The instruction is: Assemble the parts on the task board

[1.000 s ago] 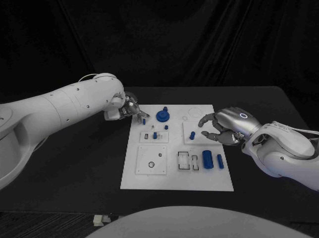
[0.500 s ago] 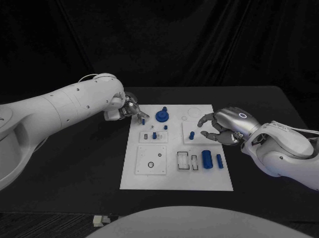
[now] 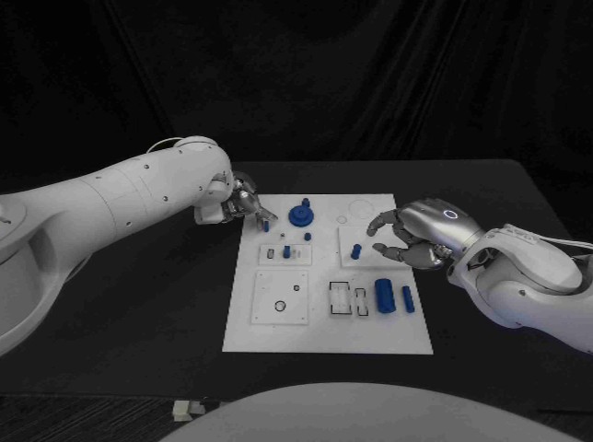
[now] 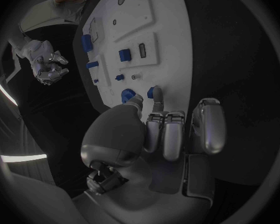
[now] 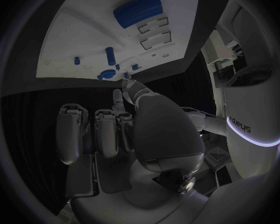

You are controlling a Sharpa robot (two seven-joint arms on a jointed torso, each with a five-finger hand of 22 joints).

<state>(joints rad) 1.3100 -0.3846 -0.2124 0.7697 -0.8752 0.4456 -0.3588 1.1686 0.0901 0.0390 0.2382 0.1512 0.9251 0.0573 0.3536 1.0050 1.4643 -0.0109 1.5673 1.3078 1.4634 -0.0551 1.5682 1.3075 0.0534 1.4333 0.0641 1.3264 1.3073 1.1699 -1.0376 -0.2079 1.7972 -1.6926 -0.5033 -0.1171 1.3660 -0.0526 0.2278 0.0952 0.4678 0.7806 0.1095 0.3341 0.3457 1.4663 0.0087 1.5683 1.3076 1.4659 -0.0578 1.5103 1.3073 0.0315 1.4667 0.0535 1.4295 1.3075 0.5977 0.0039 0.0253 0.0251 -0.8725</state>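
Task board (image 3: 330,318) lies lengthwise away from the robot; left hand (image 3: 245,208) is poised at a blue part (image 3: 268,222), right hand (image 3: 410,238) curled empty.

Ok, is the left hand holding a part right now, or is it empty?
Empty. The left hand holds its fingertips apart at a small blue part over the far left corner of the task board.

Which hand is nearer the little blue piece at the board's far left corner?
The left hand. Its fingertips sit right at the small blue piece on the task board's far left corner, while the right hand hovers by the board's opposite edge.
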